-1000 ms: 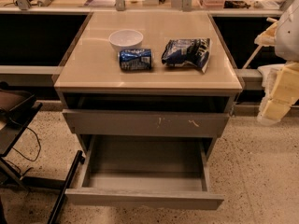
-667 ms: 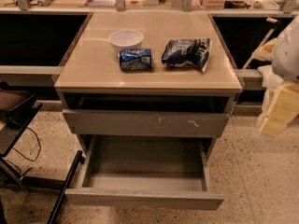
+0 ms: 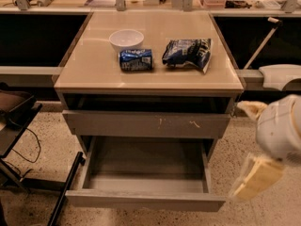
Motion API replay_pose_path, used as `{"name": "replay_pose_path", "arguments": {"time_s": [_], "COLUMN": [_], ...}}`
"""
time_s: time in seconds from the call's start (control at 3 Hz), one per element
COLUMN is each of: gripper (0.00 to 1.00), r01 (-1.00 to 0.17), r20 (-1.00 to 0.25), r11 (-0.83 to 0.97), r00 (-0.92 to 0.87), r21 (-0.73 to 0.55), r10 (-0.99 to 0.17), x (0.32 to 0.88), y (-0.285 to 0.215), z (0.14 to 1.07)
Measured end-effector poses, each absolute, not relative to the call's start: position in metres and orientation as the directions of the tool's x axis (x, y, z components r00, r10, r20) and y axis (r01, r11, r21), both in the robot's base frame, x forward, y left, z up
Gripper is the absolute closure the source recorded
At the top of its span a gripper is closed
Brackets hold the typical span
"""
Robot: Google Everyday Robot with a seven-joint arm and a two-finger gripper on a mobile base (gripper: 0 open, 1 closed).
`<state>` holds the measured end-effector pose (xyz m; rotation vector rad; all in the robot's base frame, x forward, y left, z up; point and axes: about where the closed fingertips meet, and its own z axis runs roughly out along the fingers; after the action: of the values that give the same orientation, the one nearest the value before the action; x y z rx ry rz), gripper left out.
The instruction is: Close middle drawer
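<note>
The middle drawer point(image 3: 146, 169) stands pulled well out below the desk point(image 3: 150, 74). The gripper point(image 3: 247, 149) hangs just right of its front corner, spread wide, holding nothing. This looks like the approach step; next it must meet the front panel and push inward

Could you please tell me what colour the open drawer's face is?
Middle drawer is plain grey, camera view; gripper hangs at its right.

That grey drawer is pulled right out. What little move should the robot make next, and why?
Probably swing the hand left, in front of the plain face of the middle drawer. The drawer stands open, and the hand hangs beside its right front corner, apparently not touching, with nothing to push on there.
</note>
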<state>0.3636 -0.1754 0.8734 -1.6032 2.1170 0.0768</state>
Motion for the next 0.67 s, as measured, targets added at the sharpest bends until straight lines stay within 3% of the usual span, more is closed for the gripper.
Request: {"name": "replay_pose_path", "arguments": {"time_s": [0.67], "gripper": [0.0], "r01": [-0.927], "r20": [-0.448], "r11": [0.364], "r00": [-0.288], "r21": [-0.092], "r10": [-0.847], "x": [0.334], "y": [-0.146], "z": [0.7]}}
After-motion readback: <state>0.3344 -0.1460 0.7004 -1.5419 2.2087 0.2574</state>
